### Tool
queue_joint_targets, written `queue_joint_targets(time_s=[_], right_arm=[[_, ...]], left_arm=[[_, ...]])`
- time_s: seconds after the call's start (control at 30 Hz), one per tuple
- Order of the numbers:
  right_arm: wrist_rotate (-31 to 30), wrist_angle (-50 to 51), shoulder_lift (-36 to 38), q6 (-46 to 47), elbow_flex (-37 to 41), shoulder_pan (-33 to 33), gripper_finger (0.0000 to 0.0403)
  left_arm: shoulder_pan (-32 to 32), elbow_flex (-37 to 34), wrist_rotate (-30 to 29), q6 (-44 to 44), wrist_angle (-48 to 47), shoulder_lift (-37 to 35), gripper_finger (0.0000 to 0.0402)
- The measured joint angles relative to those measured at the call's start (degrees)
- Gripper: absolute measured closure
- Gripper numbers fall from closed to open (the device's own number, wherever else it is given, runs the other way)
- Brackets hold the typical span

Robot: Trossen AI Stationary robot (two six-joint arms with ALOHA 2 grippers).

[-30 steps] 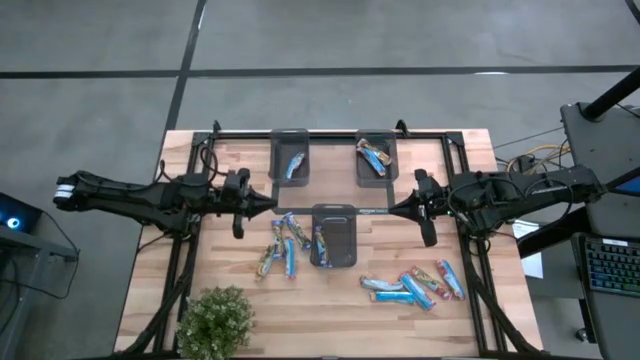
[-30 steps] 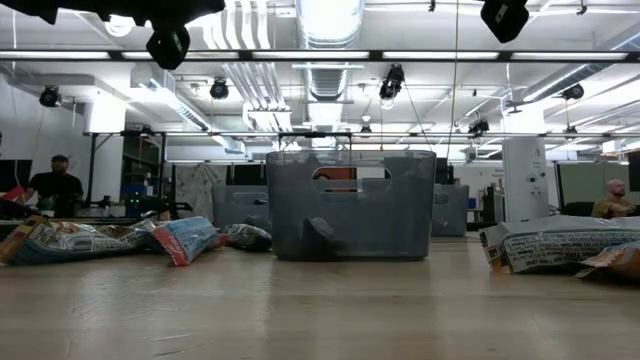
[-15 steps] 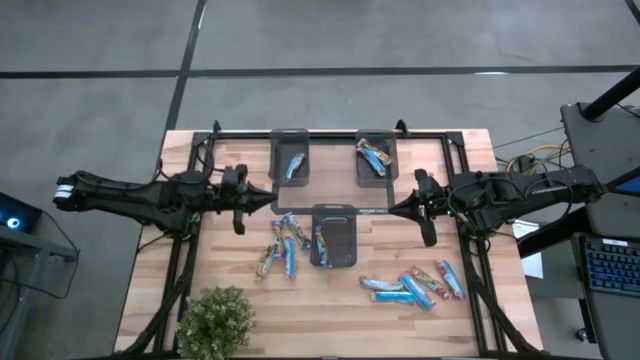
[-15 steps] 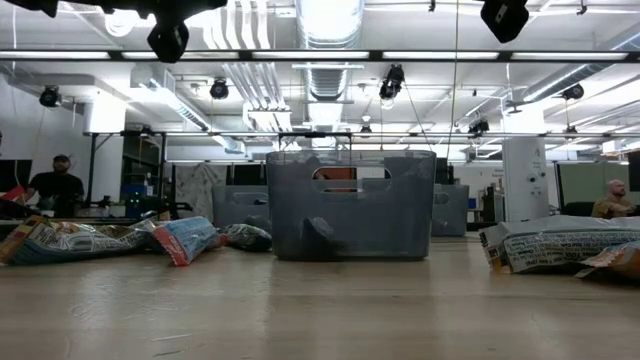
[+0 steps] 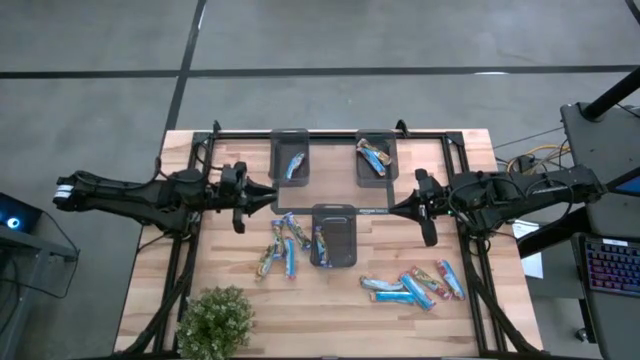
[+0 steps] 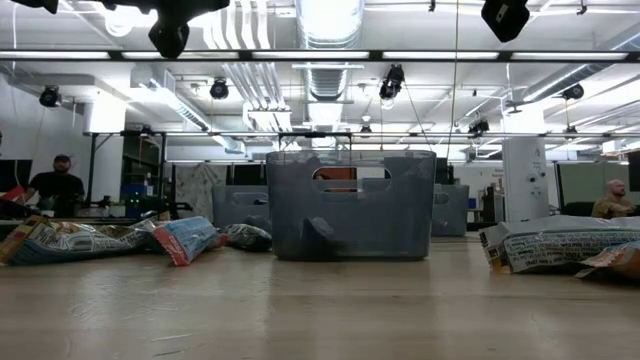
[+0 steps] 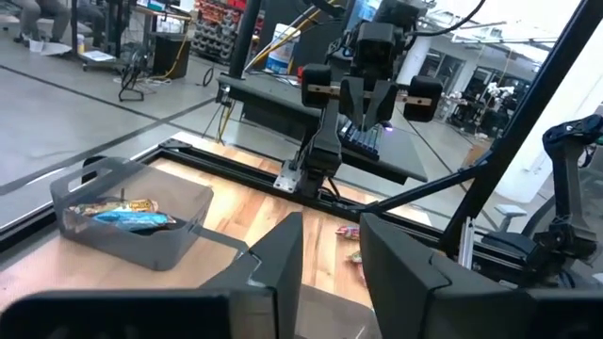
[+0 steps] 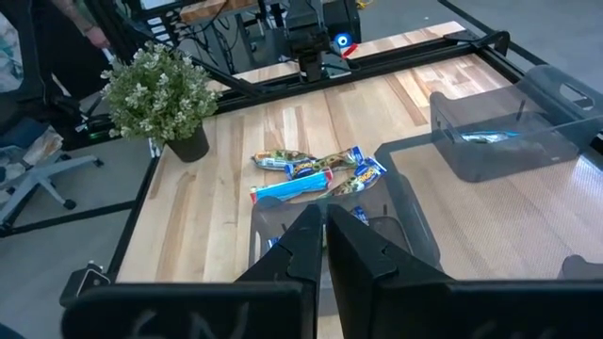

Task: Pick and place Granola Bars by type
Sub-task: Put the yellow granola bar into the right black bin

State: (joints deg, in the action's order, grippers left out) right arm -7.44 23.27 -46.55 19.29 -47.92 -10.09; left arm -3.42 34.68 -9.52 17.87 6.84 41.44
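Light-blue Granola Bars (image 5: 285, 246), dark grey trays (image 5: 333, 236), pale wood table (image 5: 320, 318).

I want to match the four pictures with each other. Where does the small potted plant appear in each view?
High view: the potted plant stands at the table's bottom edge, on the left arm's side.
Low view: not in it.
Left wrist view: not in it.
Right wrist view: the plant stands beyond the loose granola bars.
Shared landmark: the middle tray, seen also in the low and right wrist views.

Glossy Granola Bars (image 5: 412, 286), seemingly matt wooden table (image 5: 330, 310).
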Motion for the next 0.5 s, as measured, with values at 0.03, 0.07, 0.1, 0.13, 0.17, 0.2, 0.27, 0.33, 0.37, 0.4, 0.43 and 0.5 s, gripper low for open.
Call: queue_joint_targets(time_s=[0.03, 0.07, 0.1, 0.13, 0.17, 0.2, 0.27, 0.33, 0.37, 0.4, 0.43, 0.5], right_arm=[[0.00, 0.01, 0.00, 0.00, 0.00, 0.00, 0.0390], [0.00, 0.00, 0.00, 0.00, 0.00, 0.00, 0.0390], [0.00, 0.01, 0.00, 0.00, 0.00, 0.00, 0.0390], [0.00, 0.00, 0.00, 0.00, 0.00, 0.00, 0.0390], [0.00, 0.00, 0.00, 0.01, 0.00, 0.00, 0.0390], [0.00, 0.00, 0.00, 0.04, 0.00, 0.00, 0.0390], [0.00, 0.00, 0.00, 0.13, 0.00, 0.00, 0.0390], [0.00, 0.00, 0.00, 0.20, 0.00, 0.00, 0.0390], [0.02, -0.02, 0.00, 0.20, 0.00, 0.00, 0.0390], [0.00, -0.02, 0.00, 0.20, 0.00, 0.00, 0.0390], [0.01, -0.02, 0.00, 0.20, 0.00, 0.00, 0.0390], [0.01, -0.02, 0.00, 0.20, 0.00, 0.00, 0.0390]], left_arm=[[0.00, -0.06, 0.10, -0.17, 0.02, 0.08, 0.0310], [0.00, -0.09, 0.35, -0.83, -0.06, 0.15, 0.0310], [0.02, -0.10, 0.59, -1.95, -0.22, 0.22, 0.0311], [0.03, -0.11, 0.86, -3.39, -0.21, 0.26, 0.0314], [0.01, -0.11, 1.19, -4.67, -0.18, 0.29, 0.0320], [0.00, -0.11, 1.56, -5.38, -0.16, 0.29, 0.0327], [0.00, -0.11, 2.09, -6.00, -0.16, 0.32, 0.0350], [-0.02, -0.11, 2.14, -6.30, -0.16, 0.32, 0.0379], [0.00, -0.09, 2.16, -6.51, -0.15, 0.32, 0.0390], [-0.02, -0.11, 2.18, -6.99, -0.14, 0.32, 0.0395], [-0.02, -0.11, 2.38, -7.69, -0.14, 0.32, 0.0397], [0.00, -0.09, 2.81, -8.94, -0.17, 0.32, 0.0400]])
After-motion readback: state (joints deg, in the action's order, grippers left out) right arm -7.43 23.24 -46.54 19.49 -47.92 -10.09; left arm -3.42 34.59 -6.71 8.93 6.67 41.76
